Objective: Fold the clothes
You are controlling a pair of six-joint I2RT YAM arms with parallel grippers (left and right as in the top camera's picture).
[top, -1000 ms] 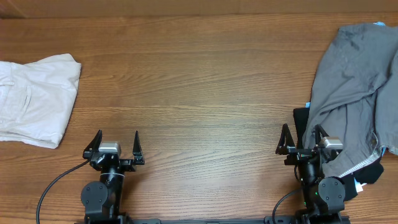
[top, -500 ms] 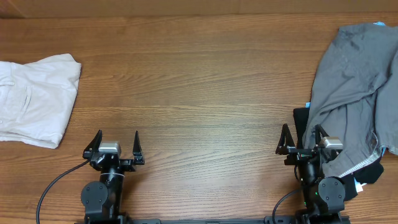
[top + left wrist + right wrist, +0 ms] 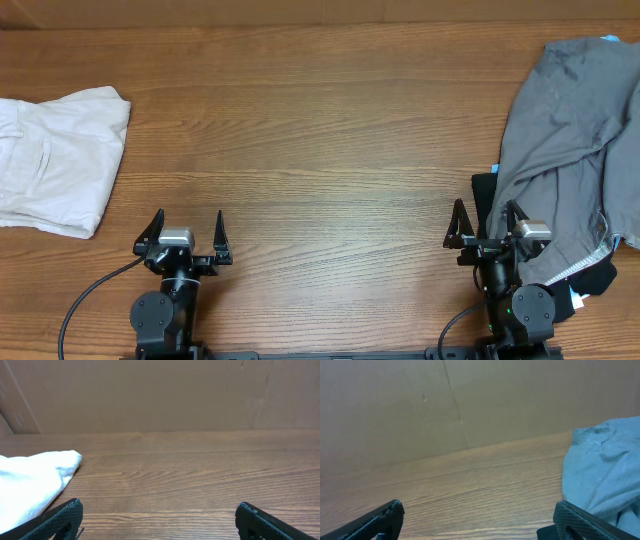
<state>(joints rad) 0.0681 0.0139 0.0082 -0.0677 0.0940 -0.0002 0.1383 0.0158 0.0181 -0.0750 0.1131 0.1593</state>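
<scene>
A heap of mid-grey shorts point(image 3: 575, 130) lies at the table's right edge, over a black garment point(image 3: 486, 195) and a bit of light-blue cloth point(image 3: 610, 40). The heap shows in the right wrist view point(image 3: 602, 467) at the right. Folded cream-white shorts point(image 3: 55, 160) lie at the far left, and show in the left wrist view point(image 3: 30, 482). My left gripper point(image 3: 187, 230) is open and empty near the front edge. My right gripper point(image 3: 486, 222) is open and empty, its right finger beside the grey heap's lower edge.
A brown cardboard wall point(image 3: 160, 395) stands behind the wooden table point(image 3: 320, 150). The grey heap hangs close to the right arm's base point(image 3: 520, 300).
</scene>
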